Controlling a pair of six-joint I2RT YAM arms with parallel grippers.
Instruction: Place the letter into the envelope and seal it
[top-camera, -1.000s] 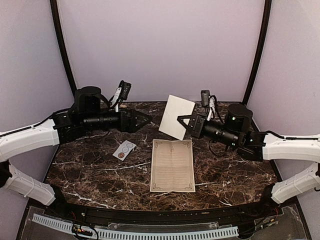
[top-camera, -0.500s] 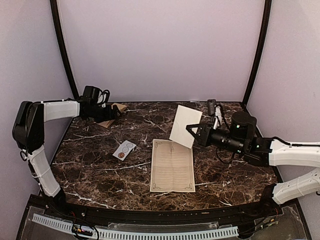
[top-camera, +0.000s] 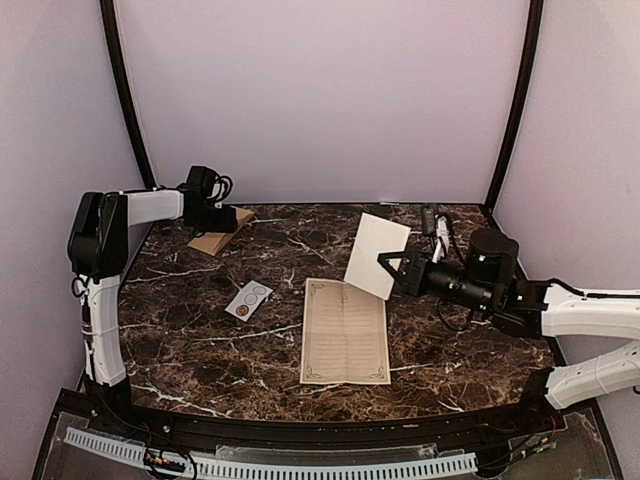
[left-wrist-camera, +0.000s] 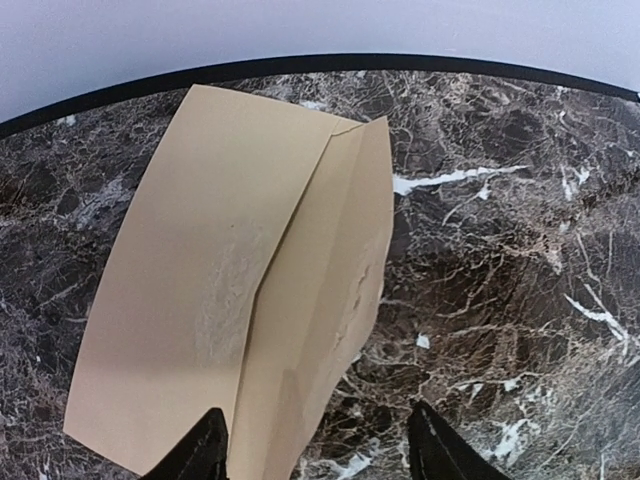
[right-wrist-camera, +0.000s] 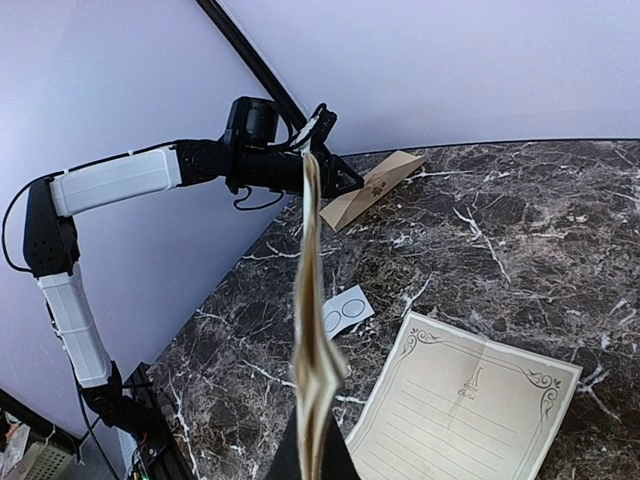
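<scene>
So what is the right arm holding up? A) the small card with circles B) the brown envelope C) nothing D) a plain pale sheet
D: the right gripper is shut on a pale sheet held clear of the table, while the envelope lies flat at the far left.

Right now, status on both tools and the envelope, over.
Left tool open over envelope. Right tool shut on upright cream sheet. Envelope flat, far-left corner, nothing on it.

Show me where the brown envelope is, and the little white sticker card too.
envelope (left-wrist-camera: 190, 260), left wrist view, on its wider tan panel.
sticker card (top-camera: 249, 299), top external view, on the middle of the card.
</scene>
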